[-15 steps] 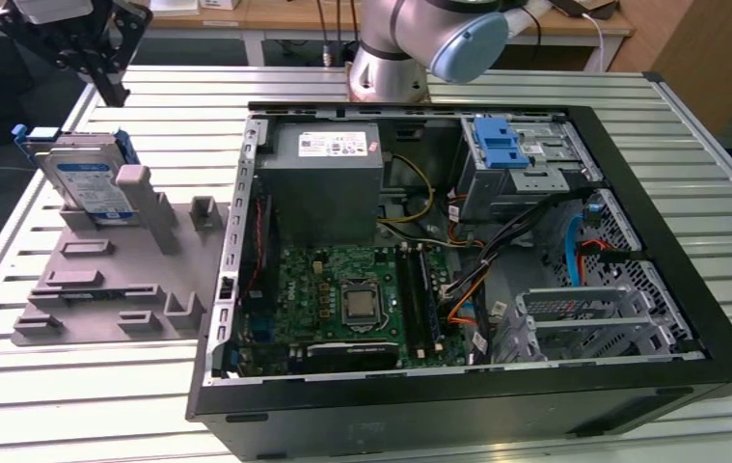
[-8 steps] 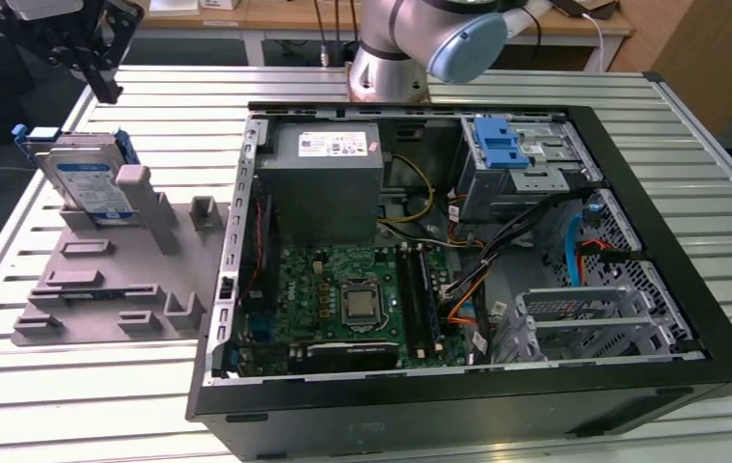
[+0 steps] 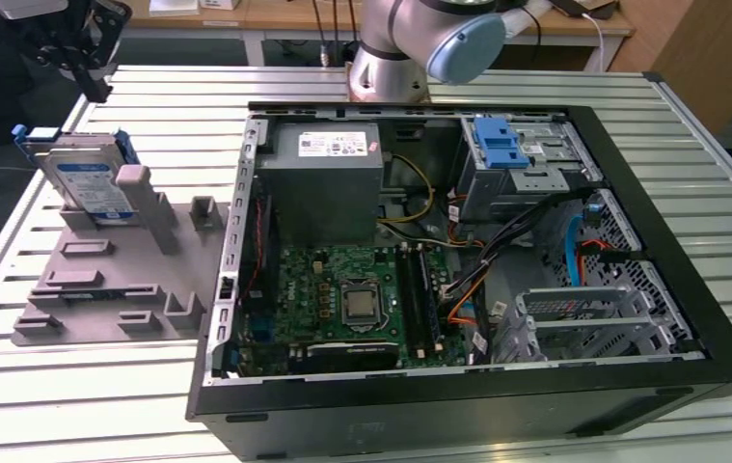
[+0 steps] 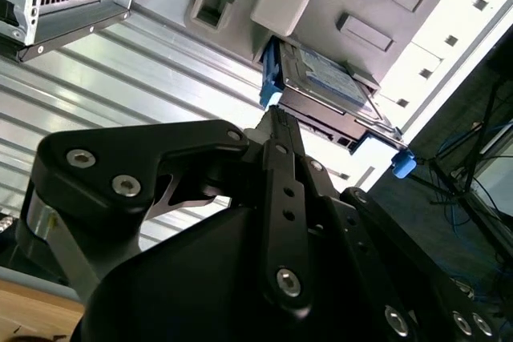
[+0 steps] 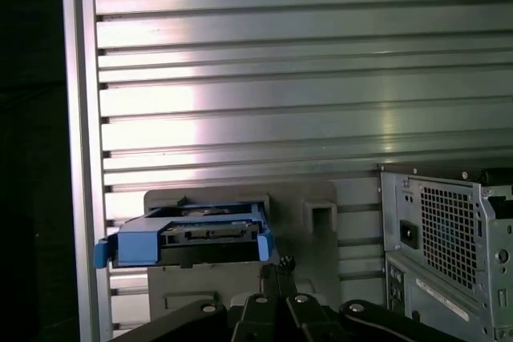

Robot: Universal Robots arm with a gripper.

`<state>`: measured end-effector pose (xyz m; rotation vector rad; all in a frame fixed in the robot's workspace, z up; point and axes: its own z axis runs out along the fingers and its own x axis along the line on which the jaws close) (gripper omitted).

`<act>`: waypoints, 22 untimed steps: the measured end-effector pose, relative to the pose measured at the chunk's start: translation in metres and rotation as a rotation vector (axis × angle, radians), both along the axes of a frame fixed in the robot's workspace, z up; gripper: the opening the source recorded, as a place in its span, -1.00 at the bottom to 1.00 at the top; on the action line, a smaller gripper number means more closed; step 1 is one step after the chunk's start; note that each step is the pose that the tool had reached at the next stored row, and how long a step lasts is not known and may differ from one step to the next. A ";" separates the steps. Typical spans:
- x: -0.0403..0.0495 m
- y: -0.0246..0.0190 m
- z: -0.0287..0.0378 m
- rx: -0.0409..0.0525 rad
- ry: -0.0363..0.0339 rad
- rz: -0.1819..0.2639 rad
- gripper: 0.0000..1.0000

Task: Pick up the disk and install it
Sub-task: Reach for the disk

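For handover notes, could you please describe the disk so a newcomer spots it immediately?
At the exterior view's left of the open computer case lies a grey fixture plate. The disk stands on edge there, the only silver, blue-framed piece.

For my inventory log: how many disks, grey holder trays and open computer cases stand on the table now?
disk: 1
grey holder tray: 1
open computer case: 1
Total: 3
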<state>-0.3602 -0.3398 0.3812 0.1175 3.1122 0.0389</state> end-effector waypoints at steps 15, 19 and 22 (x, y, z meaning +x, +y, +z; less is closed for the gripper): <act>-0.0044 0.0001 -0.0008 -0.0325 0.0001 0.000 -0.79; -0.0117 0.0002 -0.0013 -0.0324 0.0002 0.000 -0.79; -0.0166 0.0003 -0.0016 -0.0325 0.0002 0.000 -0.79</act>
